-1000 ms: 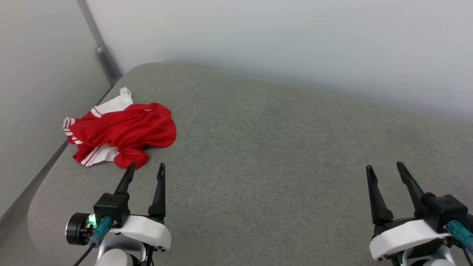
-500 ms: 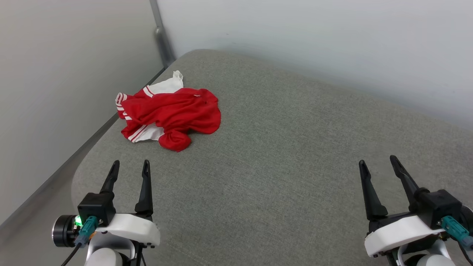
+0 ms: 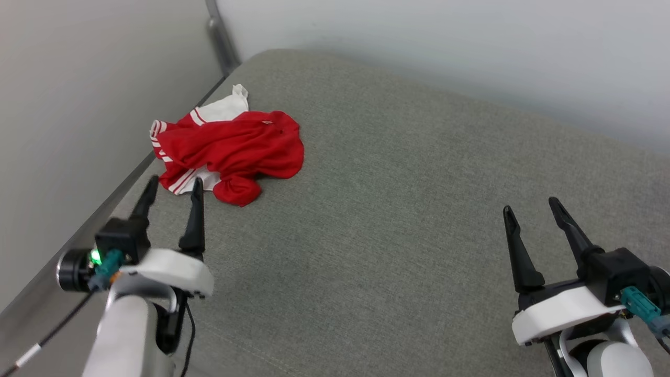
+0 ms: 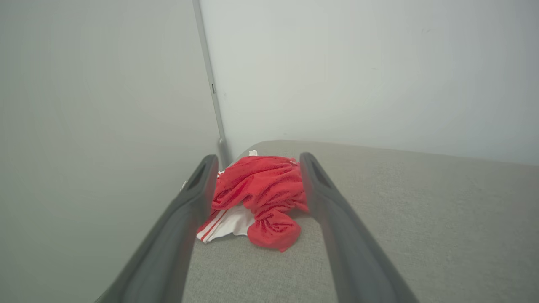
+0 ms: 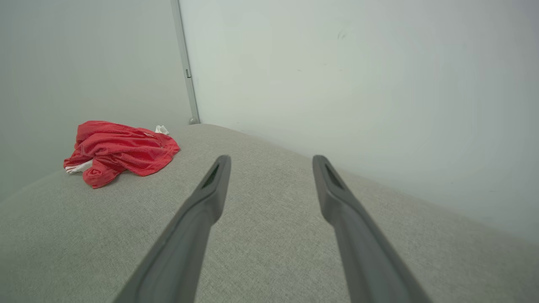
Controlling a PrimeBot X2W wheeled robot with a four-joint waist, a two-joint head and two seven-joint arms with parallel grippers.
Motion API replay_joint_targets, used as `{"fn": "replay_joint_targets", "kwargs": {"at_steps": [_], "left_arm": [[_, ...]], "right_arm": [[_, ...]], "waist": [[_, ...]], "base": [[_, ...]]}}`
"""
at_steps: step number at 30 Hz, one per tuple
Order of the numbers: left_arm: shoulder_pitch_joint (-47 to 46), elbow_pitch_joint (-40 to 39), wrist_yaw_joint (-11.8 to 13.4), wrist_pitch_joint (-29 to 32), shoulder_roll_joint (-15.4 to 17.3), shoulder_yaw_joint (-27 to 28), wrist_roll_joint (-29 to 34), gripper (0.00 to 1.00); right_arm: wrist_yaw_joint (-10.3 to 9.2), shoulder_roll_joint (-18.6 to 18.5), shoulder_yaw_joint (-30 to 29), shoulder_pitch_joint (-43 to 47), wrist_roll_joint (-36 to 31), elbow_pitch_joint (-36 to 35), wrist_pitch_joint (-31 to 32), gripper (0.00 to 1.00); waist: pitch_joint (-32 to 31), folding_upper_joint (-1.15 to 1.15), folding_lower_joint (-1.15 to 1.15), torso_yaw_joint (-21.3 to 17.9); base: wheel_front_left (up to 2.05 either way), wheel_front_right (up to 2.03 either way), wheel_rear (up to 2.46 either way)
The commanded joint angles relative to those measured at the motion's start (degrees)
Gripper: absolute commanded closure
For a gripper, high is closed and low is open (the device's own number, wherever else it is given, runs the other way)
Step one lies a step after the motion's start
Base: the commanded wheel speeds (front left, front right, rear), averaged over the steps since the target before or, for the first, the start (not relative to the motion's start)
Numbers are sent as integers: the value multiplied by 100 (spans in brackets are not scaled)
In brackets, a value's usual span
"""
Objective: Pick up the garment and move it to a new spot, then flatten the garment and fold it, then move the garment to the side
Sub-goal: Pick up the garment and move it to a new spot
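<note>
shirt (image 3: 230,152): lay crumpled in the upper left of the head view, near the left edge of the grey padded surface (image 3: 392,209).
left pincer (image 3: 175,179): stood wide, empty, just short of the heap.
right pincer (image 3: 529,205): stood wide, empty, lower right, well apart.
handling: looked light, thin, limp; would likely drape and bunch.
grip: raised red bunch at the near edge looked best; pinch several layers.
</note>
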Motion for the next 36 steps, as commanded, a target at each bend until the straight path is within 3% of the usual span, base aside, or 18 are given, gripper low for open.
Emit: {"fn": "replay_joint_targets", "kwargs": {"at_steps": [1, 6, 13, 16, 22, 29, 34, 35, 36], "left_arm": [[-302, 99, -38, 55, 83, 7, -53, 0], [-1393, 481, -125, 530, 462, 87, -349, 0], [-3005, 1017, -182, 1819, 1329, 133, -1029, 0], [-3487, 1333, -190, 2447, 1815, -185, -1235, 0], [-3811, 1931, -186, 3659, 2627, -952, -2278, 0], [-3457, 2783, -187, 4755, 3011, -1072, -3591, 0], [-3228, 3514, -36, 4967, 2861, -1015, -3800, 0], [-3238, 3565, -5, 4882, 2849, -1014, -3771, 31], [-3273, 3589, 16, 4757, 2851, -1016, -3732, 78]], "right_arm": [[-2, 3, 19, -120, -62, -74, 25, 0], [-2, 2, 96, -433, -241, -274, 166, 0], [-2, 1, 292, -1078, -519, -431, 208, 0], [-2, 2, 361, -1296, -504, -445, 167, 0], [-2, 2, 465, -1590, -447, -363, 39, 0], [-2, 3, 468, -1739, -400, -279, -63, 0], [-2, 3, 394, -1735, -408, -234, -100, 0], [-2, 2, 372, -1717, -414, -229, -97, 0], [-2, 3, 355, -1701, -420, -212, -90, 0]], "waist": [[233, 0, 0, -165], [833, 0, 0, -546], [1921, 0, 0, -1147], [2251, 0, 0, -1346], [2702, 0, 0, -1711], [2982, 0, 0, -1953], [2973, 0, 0, -1976], [2947, 0, 0, -1963], [2908, 0, 0, -1943]], "base": [[0, 0, 0], [0, 0, 0], [0, 0, 0], [0, 0, 0], [0, 0, 0], [0, 0, 0], [0, 0, 0], [0, 0, 0], [0, 0, 0]]}}
